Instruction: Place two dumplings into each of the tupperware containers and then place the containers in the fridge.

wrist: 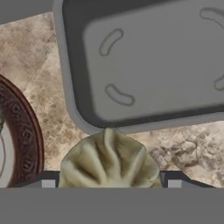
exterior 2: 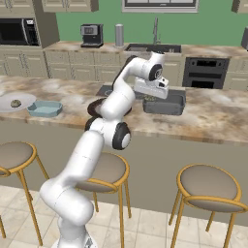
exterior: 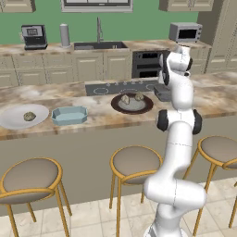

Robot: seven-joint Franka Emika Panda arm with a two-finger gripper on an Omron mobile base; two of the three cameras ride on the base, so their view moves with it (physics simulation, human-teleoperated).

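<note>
Currently: filling step | pincer (wrist: 109, 183) clamped on dumpling (wrist: 109, 159), lower centre (jaws wide) | grey tub (wrist: 148, 65) upper right | next: carry over tub, release.

Base views behind arm, left and right — share counter (exterior: 69, 127); hand view close, facing down.

No text or labels can be read anywhere.

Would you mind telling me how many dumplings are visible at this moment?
4: one on the white plate at, two on the brown plate at and, one between the fingers. Others may be hidden.
</note>
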